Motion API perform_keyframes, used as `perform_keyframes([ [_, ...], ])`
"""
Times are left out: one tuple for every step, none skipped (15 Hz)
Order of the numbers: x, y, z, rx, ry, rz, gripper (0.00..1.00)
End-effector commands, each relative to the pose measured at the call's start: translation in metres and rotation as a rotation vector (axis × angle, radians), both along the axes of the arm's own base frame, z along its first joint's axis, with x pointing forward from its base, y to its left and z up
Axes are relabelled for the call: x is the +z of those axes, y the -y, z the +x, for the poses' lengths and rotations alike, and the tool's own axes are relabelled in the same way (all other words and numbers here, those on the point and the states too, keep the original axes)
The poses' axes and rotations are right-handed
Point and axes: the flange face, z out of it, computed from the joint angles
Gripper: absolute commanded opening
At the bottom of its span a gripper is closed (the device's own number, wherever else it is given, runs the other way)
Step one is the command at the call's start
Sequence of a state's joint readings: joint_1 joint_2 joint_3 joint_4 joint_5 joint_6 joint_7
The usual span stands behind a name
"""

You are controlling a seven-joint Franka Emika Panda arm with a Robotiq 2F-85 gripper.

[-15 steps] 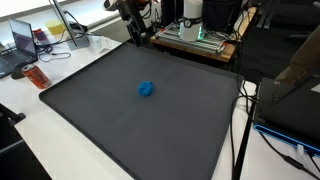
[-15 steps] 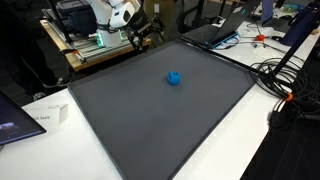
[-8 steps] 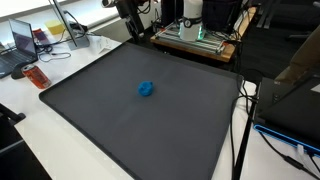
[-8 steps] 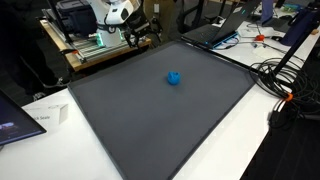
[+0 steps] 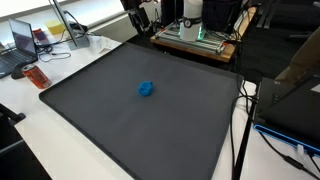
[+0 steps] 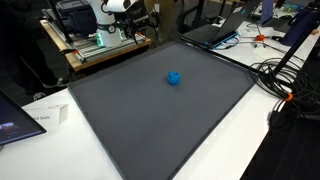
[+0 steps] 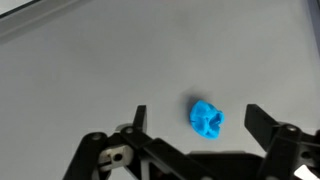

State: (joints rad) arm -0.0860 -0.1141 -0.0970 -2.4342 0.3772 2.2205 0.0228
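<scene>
Covering most of table [image 5: 40, 130]: dark mat [image 5: 150, 120], flat, plain work surface. Hanging high over mat's far edge: gripper [image 5: 141, 17], jaws wide apart, nothing btwn them. Lying loose approx mid-mat, well clear of gripper: small blue lump [image 5: 146, 89], untouched.

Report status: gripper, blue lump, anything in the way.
Gripper open, empty, raised over the mat's far edge. Blue lump alone mid-mat, untouched. Nothing between them.
</scene>
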Motion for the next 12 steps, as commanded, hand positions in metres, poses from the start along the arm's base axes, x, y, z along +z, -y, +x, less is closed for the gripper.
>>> perform_keyframes([
  [0.023, -0.014, -0.015, 0.012, 0.0, -0.031, 1.0],
  [0.028, -0.018, -0.017, 0.024, 0.0, -0.038, 1.0],
  [0.032, -0.022, -0.018, 0.045, 0.003, -0.043, 1.0],
  [0.038, -0.028, -0.021, 0.085, 0.011, -0.049, 1.0],
  [0.042, -0.032, -0.024, 0.108, 0.017, -0.051, 1.0],
  [0.046, -0.038, -0.027, 0.142, 0.027, -0.055, 1.0],
  [0.051, -0.043, -0.03, 0.16, 0.038, -0.048, 1.0],
  [0.055, -0.048, -0.034, 0.185, 0.048, -0.047, 1.0],
  [0.061, -0.052, -0.039, 0.205, 0.058, -0.048, 1.0],
  [0.066, -0.055, -0.043, 0.212, 0.063, -0.057, 1.0],
  [0.07, -0.058, -0.047, 0.219, 0.055, -0.09, 1.0],
  [0.075, -0.06, -0.052, 0.229, 0.038, -0.123, 1.0],
])
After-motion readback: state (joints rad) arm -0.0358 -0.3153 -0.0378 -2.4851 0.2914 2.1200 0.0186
